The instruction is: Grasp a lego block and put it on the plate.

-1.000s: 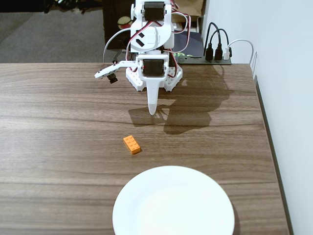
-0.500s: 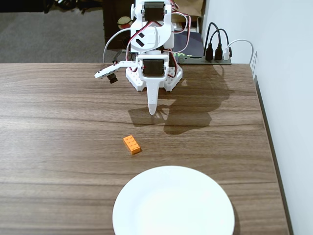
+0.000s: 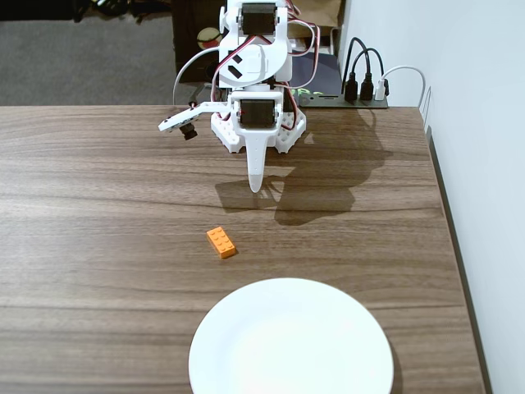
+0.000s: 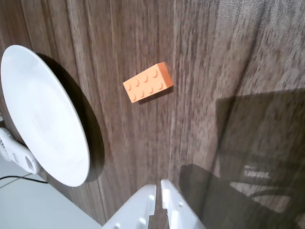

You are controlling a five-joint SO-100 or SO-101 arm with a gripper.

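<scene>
The orange lego block lies flat on the wooden table, studs up, between the arm and the plate. In the wrist view the lego block sits well ahead of the fingertips. The white plate rests at the front edge of the table; in the wrist view the plate is at the left. My white gripper points down above the table, behind the block and apart from it. In the wrist view the gripper has its jaws together with only a thin slit between them, holding nothing.
The arm's base stands at the back middle of the table. A power strip with cables sits at the back right by the white wall. The table's right edge runs along the wall. A white device with a cable shows beyond the plate.
</scene>
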